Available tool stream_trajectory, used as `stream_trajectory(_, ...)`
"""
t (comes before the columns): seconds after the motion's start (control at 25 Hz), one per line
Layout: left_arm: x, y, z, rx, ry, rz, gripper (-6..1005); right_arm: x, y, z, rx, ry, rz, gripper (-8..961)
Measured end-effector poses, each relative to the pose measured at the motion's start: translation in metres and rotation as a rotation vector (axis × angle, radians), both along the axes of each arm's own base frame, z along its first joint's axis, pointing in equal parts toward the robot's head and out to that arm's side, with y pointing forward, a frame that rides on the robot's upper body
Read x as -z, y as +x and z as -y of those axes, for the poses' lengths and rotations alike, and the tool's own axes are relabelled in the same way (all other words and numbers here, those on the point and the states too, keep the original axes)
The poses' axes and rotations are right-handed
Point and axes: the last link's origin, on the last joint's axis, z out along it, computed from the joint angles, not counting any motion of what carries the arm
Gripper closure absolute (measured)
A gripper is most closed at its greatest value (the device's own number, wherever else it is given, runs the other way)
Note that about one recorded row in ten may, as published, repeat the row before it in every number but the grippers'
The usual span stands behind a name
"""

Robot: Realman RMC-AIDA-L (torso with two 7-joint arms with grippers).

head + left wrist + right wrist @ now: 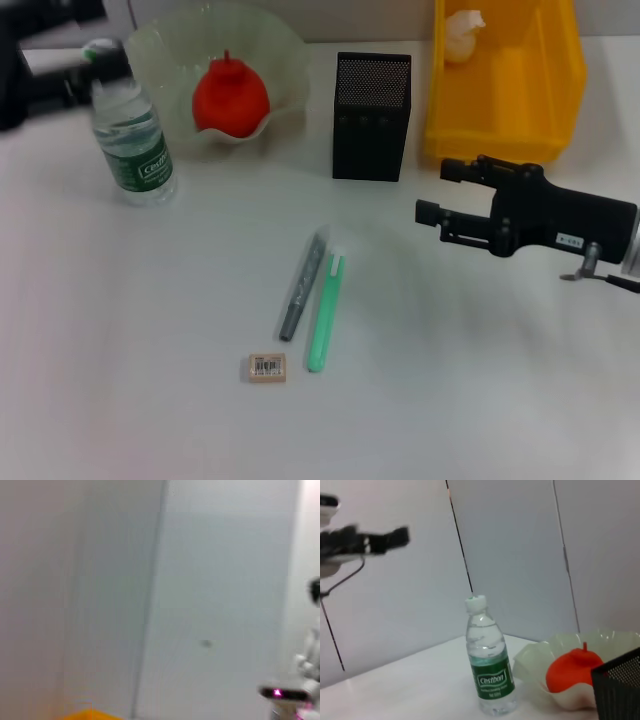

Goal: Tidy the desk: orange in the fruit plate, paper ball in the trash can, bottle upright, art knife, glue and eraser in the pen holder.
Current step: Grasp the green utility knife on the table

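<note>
Three items loose on the desk, four already placed

Desk [120, 380]: plain white top, carrying everything listed.
Orange [230, 97]: red-orange, stem nub up, sitting inside the fruit plate [160, 45], a pale-green wavy-rimmed bowl at the far left.
Bottle [133, 130]: upright just left of the plate, green label facing forward, cap on.
Paper ball [463, 33]: white wad lying in the trash can [560, 90], the yellow bin at the far right.
Pen holder [371, 115]: black mesh box standing between plate and bin.
Art knife [302, 283]: grey, lying flat on the desk near the middle.
Glue [325, 312]: green stick, lying just beside the knife on its right, roughly parallel.
Eraser [267, 367]: beige block with barcode sticker, just in front of the knife's near end.
Right gripper [428, 200]: hovers over the desk in front of the bin, pointing left; fingers apart, holding nothing.
Left gripper [75, 75]: at the far left edge beside the bottle's cap; fingers apart.
</note>
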Motion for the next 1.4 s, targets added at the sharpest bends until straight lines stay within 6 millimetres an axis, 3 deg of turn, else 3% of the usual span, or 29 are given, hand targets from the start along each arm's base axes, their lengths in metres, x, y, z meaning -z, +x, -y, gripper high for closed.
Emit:
stream_trajectory(0.12, 0.006, -0.002, 0.004, 0.005, -0.022, -0.008, 217, -0.001, -0.004, -0.003, 0.0, -0.014, -0.005, 215)
stream_trajectory(0.16, 0.02, -0.01, 0.01, -0.006, -0.056, -0.024, 217, -0.001, -0.005, -0.004, 0.0, -0.019, -0.005, 215)
stream_trajectory(0.52, 0.043, -0.023, 0.017, -0.042, -0.079, -0.054, 218, -0.002, -0.009, -0.009, 0.024, -0.046, -0.012, 215)
stream_trajectory(0.6, 0.05, -0.027, 0.019, -0.05, -0.074, -0.075, 218, -0.004, -0.013, -0.014, 0.068, -0.122, 0.006, 215)
stream_trajectory(0.64, 0.066, -0.034, 0.022, -0.047, -0.058, -0.104, 219, -0.005, -0.016, -0.017, 0.095, -0.163, 0.022, 215)
stream_trajectory(0.76, 0.073, -0.037, 0.023, -0.046, -0.055, -0.111, 219, -0.008, -0.027, -0.024, 0.154, -0.261, 0.069, 215)
stream_trajectory(0.8, 0.073, -0.037, 0.023, -0.046, -0.055, -0.111, 219, -0.008, -0.042, -0.031, 0.228, -0.366, 0.14, 215)
stream_trajectory(0.92, 0.082, -0.042, 0.024, -0.045, -0.036, -0.137, 220, -0.007, -0.058, -0.037, 0.307, -0.448, 0.233, 215)
stream_trajectory(1.0, 0.084, -0.042, 0.024, -0.043, -0.03, -0.141, 220, -0.005, -0.084, -0.047, 0.39, -0.506, 0.382, 215)
stream_trajectory(1.24, 0.087, -0.046, 0.024, -0.051, -0.018, -0.162, 221, 0.002, -0.119, -0.06, 0.467, -0.527, 0.604, 215)
stream_trajectory(1.4, 0.087, -0.051, 0.024, -0.069, -0.022, -0.193, 221, 0.021, -0.141, -0.066, 0.486, -0.557, 0.751, 215)
